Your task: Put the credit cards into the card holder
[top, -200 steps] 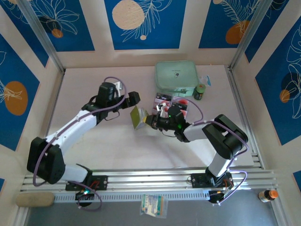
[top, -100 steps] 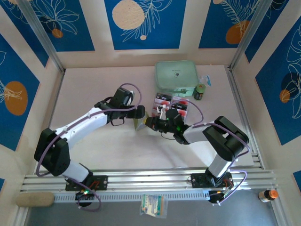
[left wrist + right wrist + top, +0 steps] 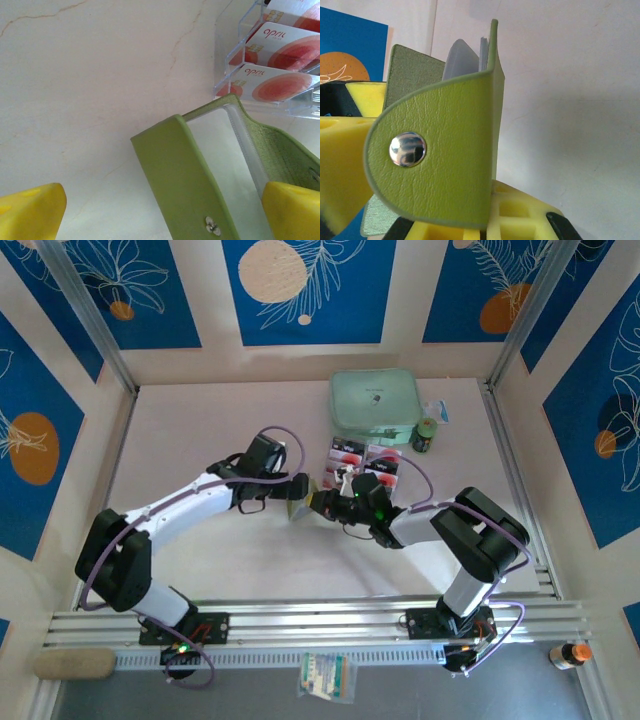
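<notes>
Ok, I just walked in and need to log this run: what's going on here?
Two robot arms meet mid-table at the green card holder. The right claw grips it with its flaps parted. The left claw is open around one flap. The credit cards sit in the clear tray just beyond, and none has been picked up yet.

card holder: light green, shiny silver snap
credit cards: pale, red round marks
table: whitish, thin brown veins
case: mint green
walls: blue, white leaves
</notes>
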Robot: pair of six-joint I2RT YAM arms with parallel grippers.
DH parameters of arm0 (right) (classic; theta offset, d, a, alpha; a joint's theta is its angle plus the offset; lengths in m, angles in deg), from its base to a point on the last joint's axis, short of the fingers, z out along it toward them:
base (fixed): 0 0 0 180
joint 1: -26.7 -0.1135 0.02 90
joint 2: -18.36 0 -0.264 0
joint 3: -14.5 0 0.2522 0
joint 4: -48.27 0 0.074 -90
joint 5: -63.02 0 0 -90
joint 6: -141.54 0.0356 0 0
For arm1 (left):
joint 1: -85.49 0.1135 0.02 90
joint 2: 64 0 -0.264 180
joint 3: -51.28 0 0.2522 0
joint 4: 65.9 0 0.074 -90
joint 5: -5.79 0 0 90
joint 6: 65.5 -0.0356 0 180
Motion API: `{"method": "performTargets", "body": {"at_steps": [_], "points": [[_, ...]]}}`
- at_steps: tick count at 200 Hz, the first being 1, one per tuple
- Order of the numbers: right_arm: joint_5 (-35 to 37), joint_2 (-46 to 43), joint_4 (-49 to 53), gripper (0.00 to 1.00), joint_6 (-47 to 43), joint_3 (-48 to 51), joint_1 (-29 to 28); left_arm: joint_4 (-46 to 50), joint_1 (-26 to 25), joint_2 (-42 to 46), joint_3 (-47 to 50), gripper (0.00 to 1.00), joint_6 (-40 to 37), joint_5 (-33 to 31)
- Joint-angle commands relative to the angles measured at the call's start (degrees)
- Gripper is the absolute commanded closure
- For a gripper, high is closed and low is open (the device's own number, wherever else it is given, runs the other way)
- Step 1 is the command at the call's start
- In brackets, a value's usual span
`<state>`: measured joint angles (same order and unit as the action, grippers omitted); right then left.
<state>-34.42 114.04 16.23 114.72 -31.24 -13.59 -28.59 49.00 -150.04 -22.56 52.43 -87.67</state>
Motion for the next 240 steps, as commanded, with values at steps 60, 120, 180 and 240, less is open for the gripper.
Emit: {"method": "performTargets", "body": {"at_steps": [60, 120, 180, 240], "points": [[1.26, -2.17, -1.32, 1.00, -1.04, 0.85, -0.66, -2.52, -1.04, 0.74, 3.11, 0.00, -1.71, -1.31], [2.11, -2.76, -1.13, 1.00, -0.76, 1.73, -0.58, -2.94, -1.04, 3.54, 6.87, 0.00, -1.39, -3.98], [2.39, -2.29, -1.47, 1.00, -0.33, 2.52, -0.44, -4.69, -0.99, 4.54, 8.22, 0.00, -0.72, -4.51], [2.34, -2.33, -1.46, 1.00, -0.25, 2.63, -0.49, -8.99, -1.03, 6.83, 9.01, 0.00, 0.88, -2.89]]}}
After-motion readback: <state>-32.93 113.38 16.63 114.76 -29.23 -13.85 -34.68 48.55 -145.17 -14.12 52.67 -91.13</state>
